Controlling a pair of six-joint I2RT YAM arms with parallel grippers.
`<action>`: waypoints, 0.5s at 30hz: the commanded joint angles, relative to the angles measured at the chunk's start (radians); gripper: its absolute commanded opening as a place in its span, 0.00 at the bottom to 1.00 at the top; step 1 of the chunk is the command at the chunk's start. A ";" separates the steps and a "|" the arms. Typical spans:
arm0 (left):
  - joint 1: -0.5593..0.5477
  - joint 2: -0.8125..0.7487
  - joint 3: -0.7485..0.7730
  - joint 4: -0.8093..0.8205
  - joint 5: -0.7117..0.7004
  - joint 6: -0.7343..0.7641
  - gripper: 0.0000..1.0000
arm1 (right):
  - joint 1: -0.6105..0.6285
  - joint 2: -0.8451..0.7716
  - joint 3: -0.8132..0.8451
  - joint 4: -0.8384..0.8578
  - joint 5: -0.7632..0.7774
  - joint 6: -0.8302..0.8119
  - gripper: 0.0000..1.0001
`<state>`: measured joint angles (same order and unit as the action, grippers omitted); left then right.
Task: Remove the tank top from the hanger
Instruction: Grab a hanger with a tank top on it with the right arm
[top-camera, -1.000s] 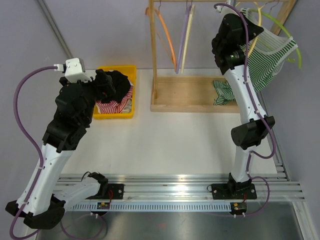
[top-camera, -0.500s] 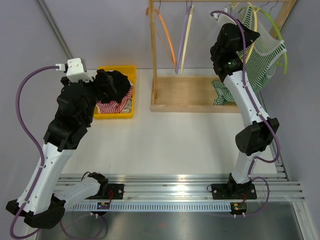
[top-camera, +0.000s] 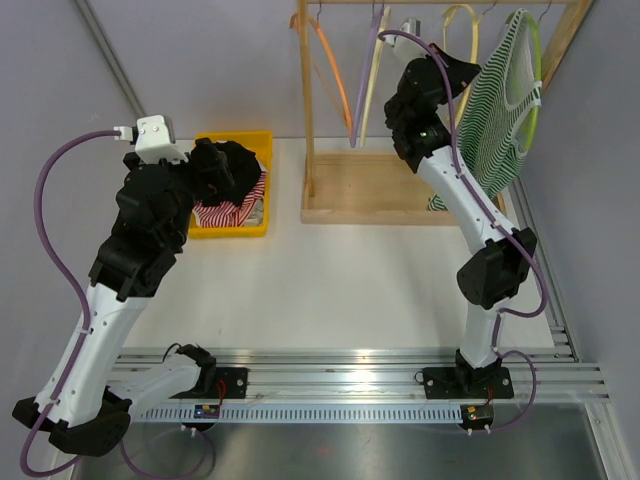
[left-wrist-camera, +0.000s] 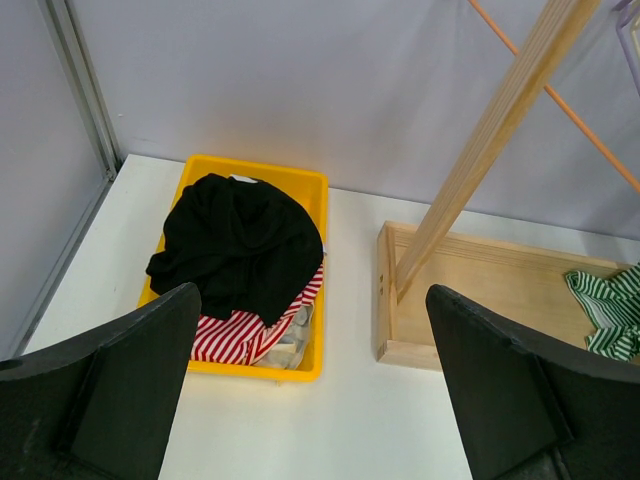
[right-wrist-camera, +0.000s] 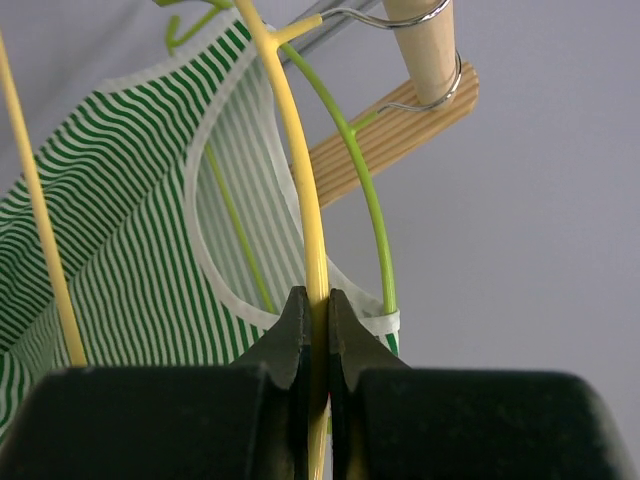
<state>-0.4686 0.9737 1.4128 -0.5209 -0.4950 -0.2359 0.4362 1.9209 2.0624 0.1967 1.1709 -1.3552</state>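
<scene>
a white table (top-camera: 330, 280) fills most of the overhead view, with my two arms rising from its near edge. at the far side stands a wooden rack (top-camera: 380, 190): a shallow tray base, upright posts and a top rail (right-wrist-camera: 425, 40).

left of the rack sits a yellow bin (top-camera: 235, 137), well apart from the tank top. it holds a black garment (left-wrist-camera: 240, 240) heaped on a red-and-white striped cloth (left-wrist-camera: 240, 335). my left pincer (left-wrist-camera: 312, 300) hovers over this bin with its fingers spread wide apart and nothing between them.

the tank top (top-camera: 495, 120), green and white striped with a white trimmed neckline, hangs at the far right end of the rail on a green hanger (top-camera: 537, 70). it is turned at a slant to the overhead camera. a green striped cloth (top-camera: 437, 200) lies crumpled in the right corner of the rack's base, below the tank top.

other hangers crowd the rail. an orange hanger (top-camera: 335, 70) hangs near the left post, with two pale hangers beside it towards the middle. a yellow hanger (top-camera: 460, 15) hangs just beside the tank top, between my right arm and the garment. from my right wrist, its thin arm crosses in front of the tank top's neck opening, with the green hanger's arm just to its right.

my right pincer (right-wrist-camera: 317, 305) is raised to the rail and pressed together on that yellow hanger's arm, not on the tank top or its green hanger.
</scene>
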 joint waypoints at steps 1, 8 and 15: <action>-0.002 0.005 -0.003 0.048 0.024 -0.005 0.99 | 0.077 0.070 0.022 0.072 -0.065 -0.096 0.00; -0.002 0.002 -0.002 0.047 0.022 -0.005 0.99 | 0.156 0.157 0.096 0.112 -0.056 -0.159 0.00; -0.002 0.000 -0.002 0.044 0.021 -0.006 0.99 | 0.183 0.155 0.131 0.133 -0.039 -0.088 0.00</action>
<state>-0.4686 0.9783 1.4128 -0.5213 -0.4923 -0.2363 0.5922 2.0460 2.1727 0.3645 1.2236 -1.4841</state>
